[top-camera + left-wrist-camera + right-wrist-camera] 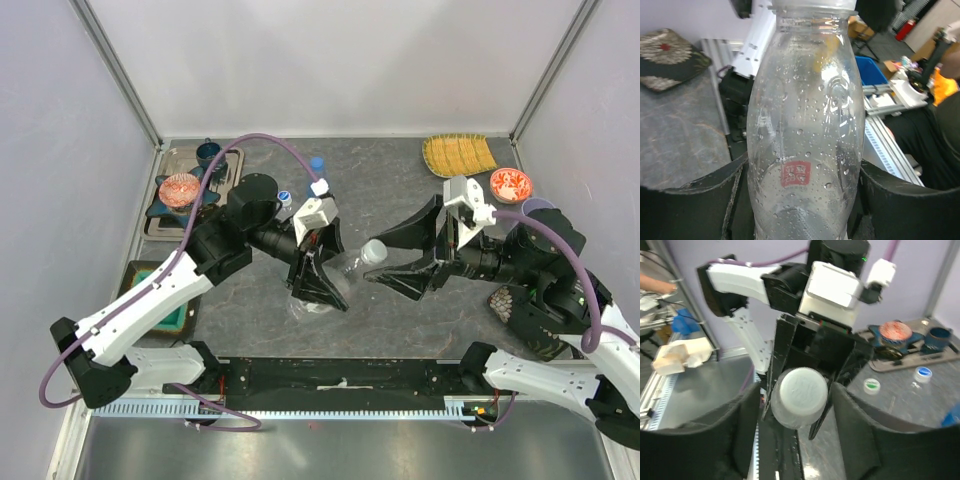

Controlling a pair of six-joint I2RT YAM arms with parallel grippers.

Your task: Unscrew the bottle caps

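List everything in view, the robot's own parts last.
held bottle: one, clear, white cap, table centre
blue-capped bottle: one, behind the left hand
bottle with white-and-blue cap: one, near the blue-capped one
green-and-white cap: one, near the tray
tray: one, grey, back left, bearing teal cup and red bowl
woven mat: one, yellow, back right
small red bowl: one, beside the mat
lilac cup: one, right side
teal pad: one, left edge
left hand: one, black, shut on the held bottle
right hand: one, black, open around its cap
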